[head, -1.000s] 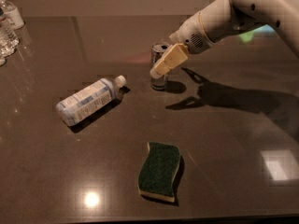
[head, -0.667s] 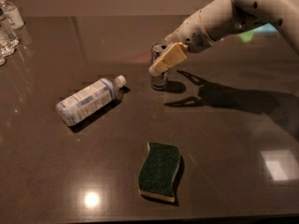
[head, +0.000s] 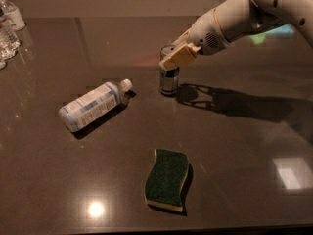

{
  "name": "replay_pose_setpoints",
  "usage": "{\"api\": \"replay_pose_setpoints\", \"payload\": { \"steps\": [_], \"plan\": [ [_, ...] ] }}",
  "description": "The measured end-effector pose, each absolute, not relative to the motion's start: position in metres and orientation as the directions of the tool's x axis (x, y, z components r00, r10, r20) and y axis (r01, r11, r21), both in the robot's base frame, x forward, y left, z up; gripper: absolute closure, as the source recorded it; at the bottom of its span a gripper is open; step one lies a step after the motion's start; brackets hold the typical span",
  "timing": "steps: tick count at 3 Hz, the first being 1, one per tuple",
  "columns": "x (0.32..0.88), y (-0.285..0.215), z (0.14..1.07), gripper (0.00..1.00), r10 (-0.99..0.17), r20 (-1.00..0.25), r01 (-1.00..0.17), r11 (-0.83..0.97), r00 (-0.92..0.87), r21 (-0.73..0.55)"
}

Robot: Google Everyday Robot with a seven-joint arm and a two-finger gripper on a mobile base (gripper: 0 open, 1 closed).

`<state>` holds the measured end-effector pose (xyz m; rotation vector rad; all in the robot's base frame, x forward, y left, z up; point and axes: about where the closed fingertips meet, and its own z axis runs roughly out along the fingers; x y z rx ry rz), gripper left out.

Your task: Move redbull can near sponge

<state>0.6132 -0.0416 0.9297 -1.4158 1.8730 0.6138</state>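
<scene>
Dark brown polished tabletop [head: 234,146] filled the scene, seen from above and in front. At the far left edge, partly cut off, stood a few upright clear plastic water bottles [head: 7,31]. To their right and nearer the viewer, a clear plastic water bottle [head: 93,106] with a white cap and a pale blue label lay on its side, its cap pointing up and to the right. A small round glare of light [head: 96,209] shone on the table near the front edge.

Near the front centre lay the sponge [head: 167,180], flat on the table, its dark green scouring side up and a pale yellow foam layer showing along its wavy edge. The redbull can [head: 169,81] stood upright on the table well behind the sponge and just to the right of the lying bottle's cap, apart from both.

The gripper [head: 172,55], with tan pads, sat at the top of the can, covering its upper part. Whether it was clasping the can or only set around it could not be told. The white robot arm [head: 234,18] reached down to it from the upper right corner, and its shadow [head: 234,104] stretched across the table to the right of the can. A pale square reflection [head: 292,173] lay at the lower right.
</scene>
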Motion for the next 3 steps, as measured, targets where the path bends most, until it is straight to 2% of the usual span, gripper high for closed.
{"api": "replay_pose_setpoints", "payload": {
  "steps": [1,2,3],
  "plan": [
    [0.6,-0.046,0.938,0.86,-0.625,-0.768,-0.962,0.271,-0.143,-0.041],
    [0.578,-0.052,0.953,1.0,-0.617,-0.777,-0.969,0.244,-0.125,-0.038],
    [0.549,-0.056,0.964,1.0,-0.614,-0.781,-0.976,0.215,-0.114,-0.026]
  ]
}}
